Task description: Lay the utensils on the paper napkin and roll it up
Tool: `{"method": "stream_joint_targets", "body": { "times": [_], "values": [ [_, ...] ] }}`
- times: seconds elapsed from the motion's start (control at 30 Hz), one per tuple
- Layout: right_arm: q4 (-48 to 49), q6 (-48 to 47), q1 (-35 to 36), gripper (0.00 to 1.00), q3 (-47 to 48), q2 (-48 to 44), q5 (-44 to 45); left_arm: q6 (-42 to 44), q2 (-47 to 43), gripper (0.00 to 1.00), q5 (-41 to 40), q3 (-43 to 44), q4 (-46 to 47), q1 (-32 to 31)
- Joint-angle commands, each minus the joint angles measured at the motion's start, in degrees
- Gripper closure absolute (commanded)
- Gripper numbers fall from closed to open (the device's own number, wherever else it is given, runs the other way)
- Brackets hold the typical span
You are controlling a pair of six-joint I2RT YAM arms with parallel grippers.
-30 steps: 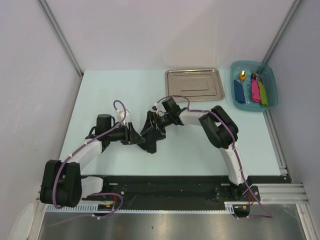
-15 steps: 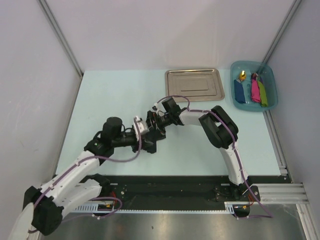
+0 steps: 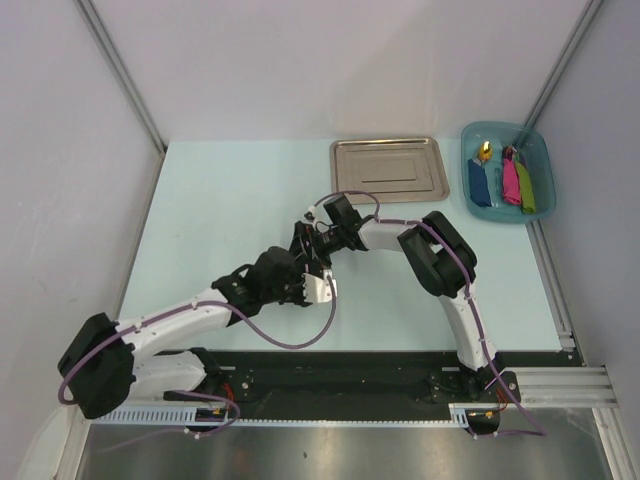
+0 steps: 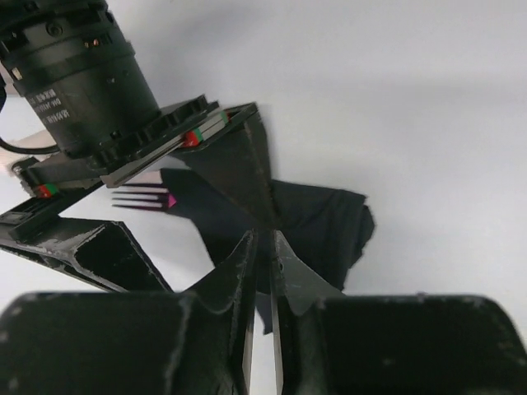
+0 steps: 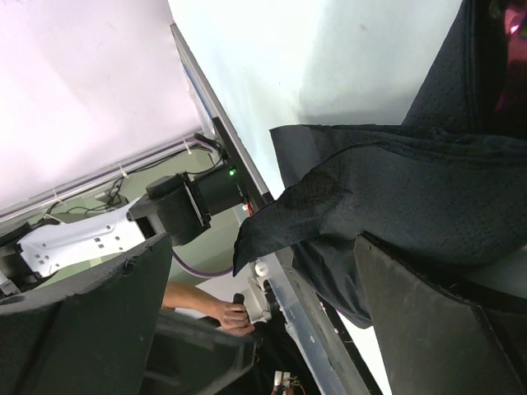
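- The paper napkin (image 4: 321, 222) is seen crumpled and partly lifted off the pale tabletop (image 3: 220, 200), near its middle, between the two arms.
- The left claw (image 4: 263, 240) is brought almost together at its tips, and no fold of the black napkin is pinched there.
- The right claw (image 5: 262, 239) is held wide apart, with a bunched part of the napkin lying between its fingers (image 5: 428, 329); nothing is clamped by it.
- The two claws are placed just beside each other over the napkin, the right one on the far side.
- The tines of a fork (image 4: 136, 197) are seen poking out from under the napkin's edge, flat on the tabletop beneath the right claw's body; its handle is hidden by the sheet.
- Whether a second utensil is under the napkin cannot be told.
- A steel tray (image 3: 388, 150) is set at the far edge, well apart from the napkin.
- A teal bin (image 3: 505, 127) is placed just right of the tray, and blue (image 3: 479, 183), pink (image 3: 511, 180) and green (image 3: 526, 188) items are held in it.
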Motion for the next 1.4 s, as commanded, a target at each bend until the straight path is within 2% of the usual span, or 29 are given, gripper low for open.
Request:
{"method": "stream_joint_targets", "body": {
  "times": [0.0, 0.13, 0.57, 0.77, 0.97, 1.1, 1.33, 1.37],
  "values": [
    [-1.82, -2.89, 0.35, 0.0, -1.48, 3.68, 8.39, 6.0, 4.3, 0.86, -9.59, -0.05, 5.16, -0.3],
    [-1.47, -2.71, 0.26, 0.0, -1.4, 3.68, 7.96, 5.48, 7.73, 0.87, -9.25, 1.1, 4.28, -0.21],
    [0.2, -2.1, -0.18, 0.01, -1.4, 3.15, 6.64, 6.1, 13.97, 0.89, -8.64, -4.0, 5.51, 2.86],
    [2.91, -1.13, -0.18, 0.06, -1.48, 2.8, 4.7, 5.74, 14.95, 0.9, -5.3, -4.26, 4.28, 5.06],
    [8.09, 1.94, -1.14, 0.14, -1.74, 0.43, 3.47, 5.48, 14.41, 0.91, -2.48, -4.7, 3.4, 5.06],
    [18.64, 8.44, -2.64, 0.26, -3.42, -0.98, 1.63, 5.57, 14.33, 0.91, -2.04, -4.79, 3.66, 5.06],
    [19.8, 10.21, -2.9, 0.44, -4.2, -2.03, 0.31, 5.65, 13.54, 0.91, -1.6, -5.41, 4.11, 5.06],
    [19.28, 9.34, -2.9, 0.51, -4.38, -2.12, 0.48, 5.65, 13.27, 0.91, -1.52, -5.41, 4.19, 4.97]
  ]
}}
